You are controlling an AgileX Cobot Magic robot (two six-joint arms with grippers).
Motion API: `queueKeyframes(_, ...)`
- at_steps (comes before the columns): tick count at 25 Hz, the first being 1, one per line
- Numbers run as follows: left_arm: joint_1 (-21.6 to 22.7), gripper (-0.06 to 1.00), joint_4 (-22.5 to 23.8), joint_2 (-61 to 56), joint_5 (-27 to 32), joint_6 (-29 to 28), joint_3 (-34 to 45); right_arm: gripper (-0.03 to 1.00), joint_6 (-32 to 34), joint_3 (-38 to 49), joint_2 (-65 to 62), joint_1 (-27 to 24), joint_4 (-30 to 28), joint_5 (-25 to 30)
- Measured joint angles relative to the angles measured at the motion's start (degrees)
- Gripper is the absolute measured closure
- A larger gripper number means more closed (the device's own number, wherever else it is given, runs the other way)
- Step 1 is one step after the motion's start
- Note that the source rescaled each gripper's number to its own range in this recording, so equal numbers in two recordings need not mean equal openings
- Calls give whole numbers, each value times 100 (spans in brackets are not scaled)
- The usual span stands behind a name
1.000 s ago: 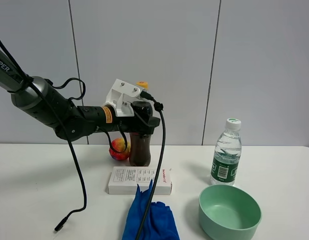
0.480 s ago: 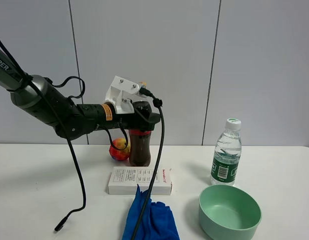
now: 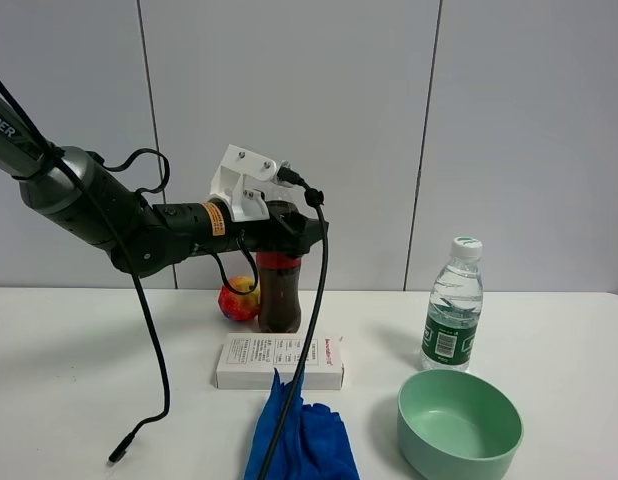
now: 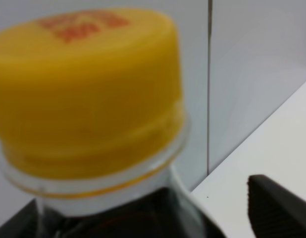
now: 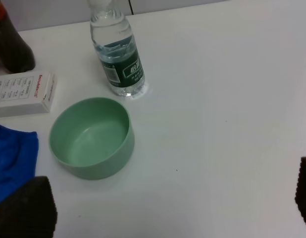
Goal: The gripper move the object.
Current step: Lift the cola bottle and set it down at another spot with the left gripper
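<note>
The cola bottle point(image 3: 279, 296) stands on the white table point(image 3: 79, 370) behind a white box, its red label showing under my left gripper point(image 3: 281, 226). The gripper, with a white bracket on top and an orange band, sits around the bottle's upper part. In the left wrist view the yellow cap point(image 4: 88, 84) fills the upper left of the frame. Dark fingertips point(image 4: 279, 206) stand to either side of the neck, with a gap on one side. The left gripper point(image 4: 143, 213) looks open. My right gripper point(image 5: 165, 208) is open and empty above the table. The cola bottle's base point(image 5: 12, 47) shows in that view too.
A red-yellow apple point(image 3: 237, 300) sits beside the cola bottle. A white box point(image 3: 279, 361) lies in front, with a blue cloth point(image 3: 301, 435) nearer still. A green bowl point(image 3: 459, 425) and a green-labelled water bottle point(image 3: 453, 305) stand at the right. A black cable point(image 3: 149, 350) trails down.
My left gripper has moved up along the bottle. The red label now shows below it. The bottle's base has stayed in place.
</note>
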Motion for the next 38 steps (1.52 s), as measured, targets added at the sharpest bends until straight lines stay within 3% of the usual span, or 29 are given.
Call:
queueKeyframes(3, 0, 24, -2, 0, 81, 5, 0, -3, 0, 0, 0, 0, 0, 0)
queueKeyframes(7, 0, 12, -176, -27, 304, 105, 0, -3, 0, 0, 0, 0, 0, 0)
queueKeyframes(16, 0, 11, -610, -400, 1087, 428, 0, -3, 0, 0, 0, 0, 0, 0)
queueKeyframes(28, 0, 10, -758, -962, 2581, -57, 0, -3, 0, 0, 0, 0, 0, 0)
queueKeyframes(38, -211, 11, -909, -1120, 2733, -322, 0, -3, 0, 0, 0, 0, 0, 0)
